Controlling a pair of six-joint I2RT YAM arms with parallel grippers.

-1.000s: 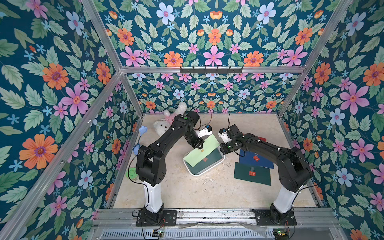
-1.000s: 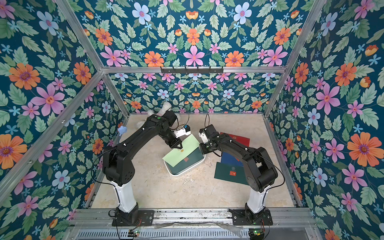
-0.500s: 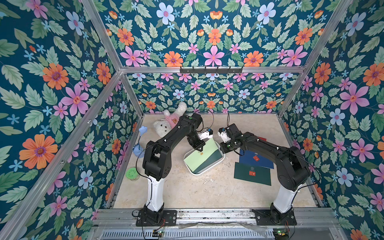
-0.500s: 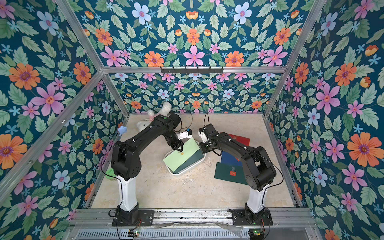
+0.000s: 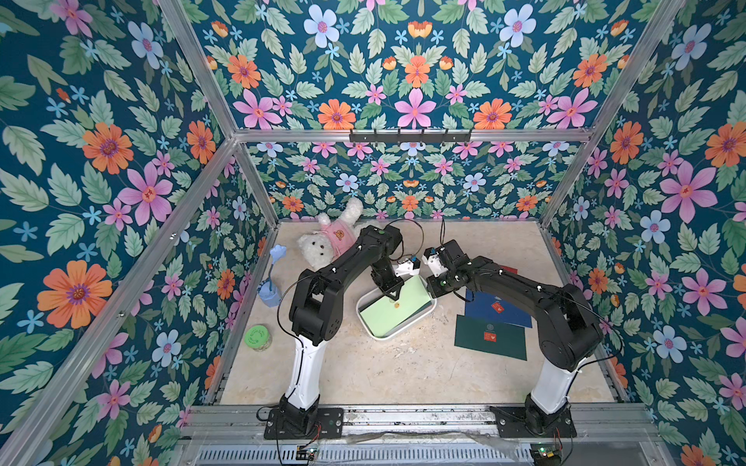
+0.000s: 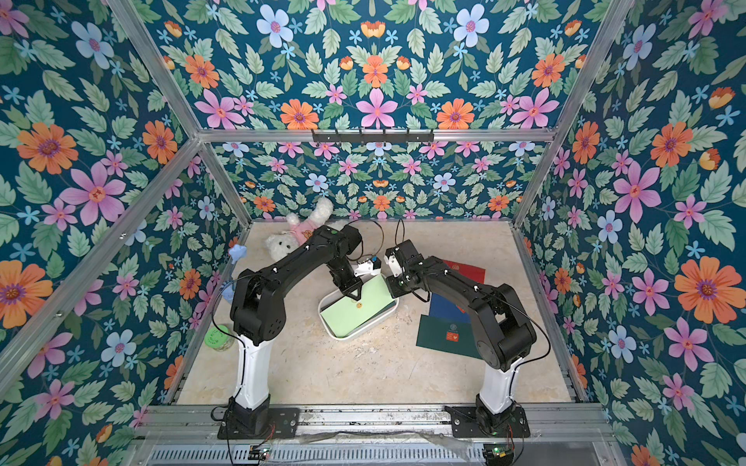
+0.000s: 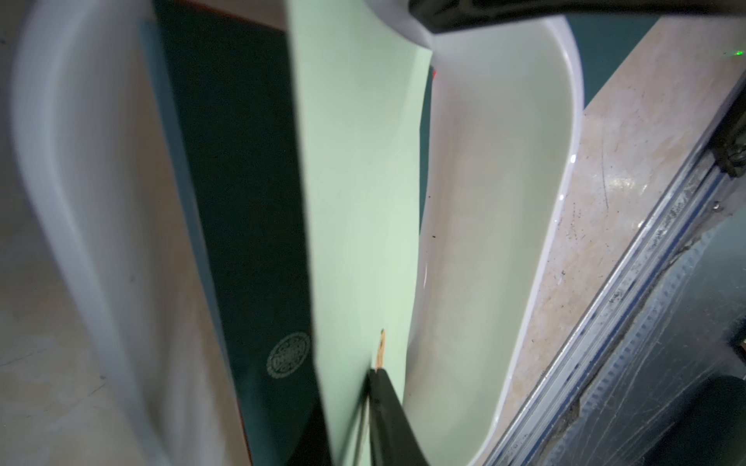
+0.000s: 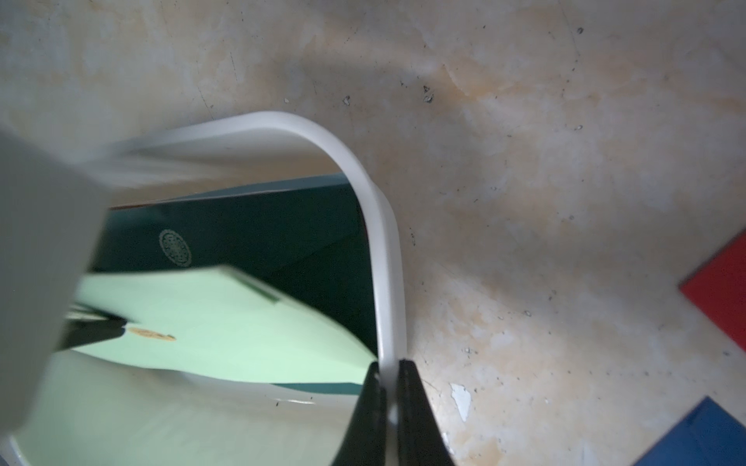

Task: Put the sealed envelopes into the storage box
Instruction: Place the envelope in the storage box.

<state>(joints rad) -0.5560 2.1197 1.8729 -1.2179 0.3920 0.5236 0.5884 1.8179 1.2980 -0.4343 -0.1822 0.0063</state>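
The right hand point(image 8: 387, 371) tight on the storage box point(image 8: 379, 226) rim; left hand point(image 5: 392, 295) at the light green envelope point(image 5: 407, 302), grip unclear.

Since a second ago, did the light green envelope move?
Yes. The light green envelope has sunk lower into the white box; its raised far end came down toward the box's rim.
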